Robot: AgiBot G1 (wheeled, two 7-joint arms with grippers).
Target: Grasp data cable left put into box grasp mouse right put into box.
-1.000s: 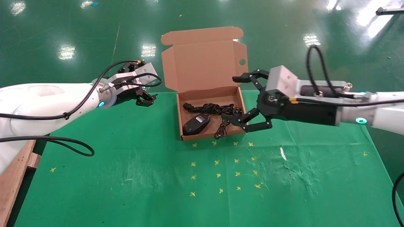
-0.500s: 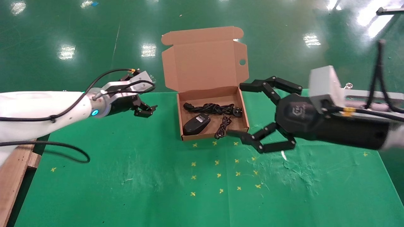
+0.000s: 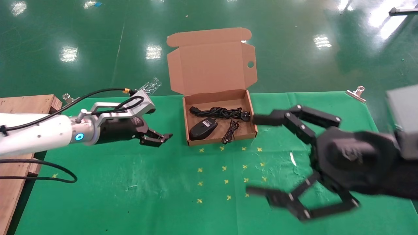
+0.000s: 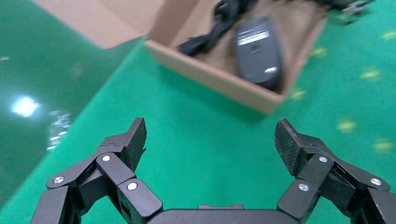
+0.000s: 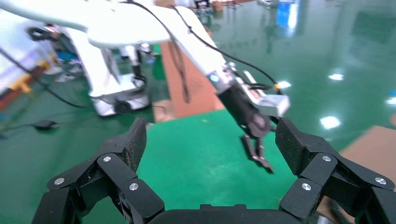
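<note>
Right gripper (image 3: 261, 156) has pulled back from the box (image 3: 218, 140), fingers spread wide and empty; left gripper (image 3: 163, 138) open too. Mouse (image 3: 203, 128) and data cable (image 3: 219, 113) both lie inside — looks finished.

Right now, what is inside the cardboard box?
The box holds the coiled data cable along its far side and the mouse label-up nearer the front, with its thin cord beside it. Anything beneath them is covered.

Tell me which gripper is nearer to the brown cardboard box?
Left. The left gripper hovers open beside the brown cardboard box; the right gripper, also open, is farther, nearer the camera.
</note>
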